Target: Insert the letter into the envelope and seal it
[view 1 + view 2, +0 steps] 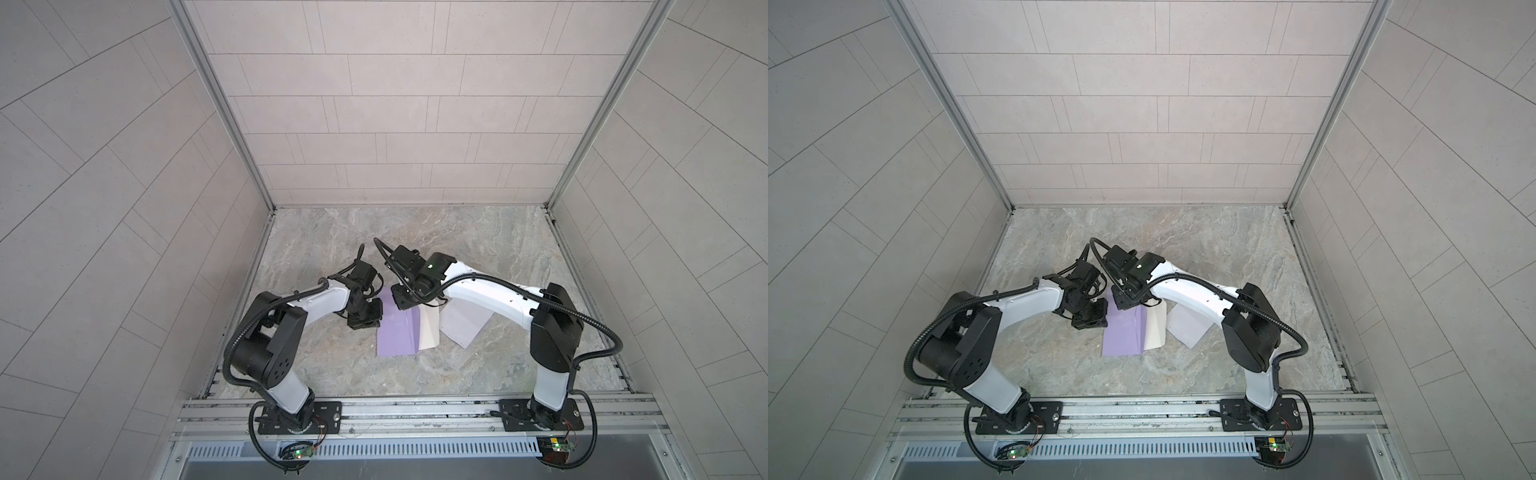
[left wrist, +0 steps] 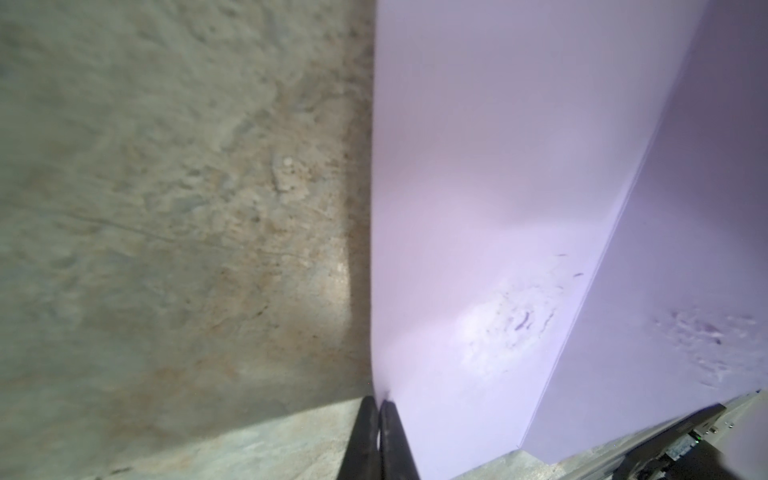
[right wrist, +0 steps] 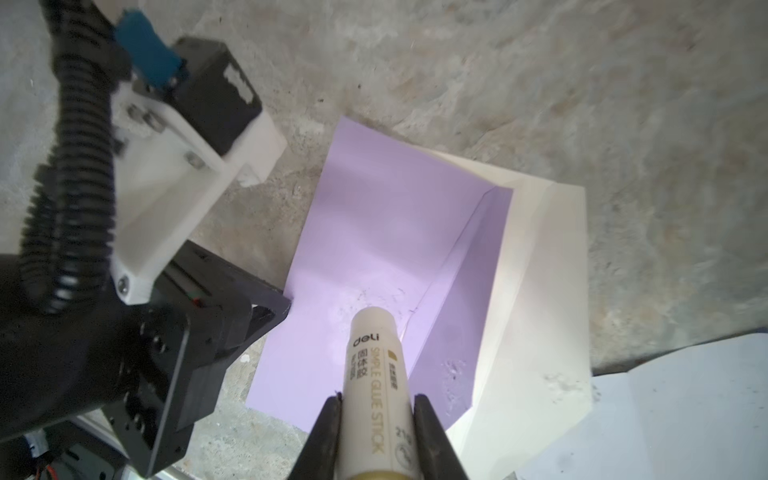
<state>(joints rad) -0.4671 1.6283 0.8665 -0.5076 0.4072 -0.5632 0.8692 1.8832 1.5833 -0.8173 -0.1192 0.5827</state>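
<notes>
The envelope (image 1: pixel 397 332) (image 1: pixel 1123 336) is purple and lies flat at the table's middle. Its purple flap (image 1: pixel 428 330) (image 3: pixel 540 291) is spread open to the right. Dried glue marks show on the purple face (image 2: pixel 507 324) and on the flap. My left gripper (image 2: pixel 379 405) (image 1: pixel 365 320) is shut, pinching the envelope's left edge. My right gripper (image 3: pixel 376 401) (image 1: pixel 401 301) is shut on a cream glue stick (image 3: pixel 374 374). The stick's tip rests on the purple face beside the fold. A pale sheet (image 1: pixel 465 328) (image 3: pixel 685 415) lies right of the flap; I cannot tell whether it is the letter.
The grey marbled table (image 1: pixel 415 232) is walled by tiled panels at the back and on both sides. A metal rail (image 1: pixel 415 409) with both arm bases runs along the front. The left arm's wrist (image 3: pixel 124 332) stands close beside the glue stick.
</notes>
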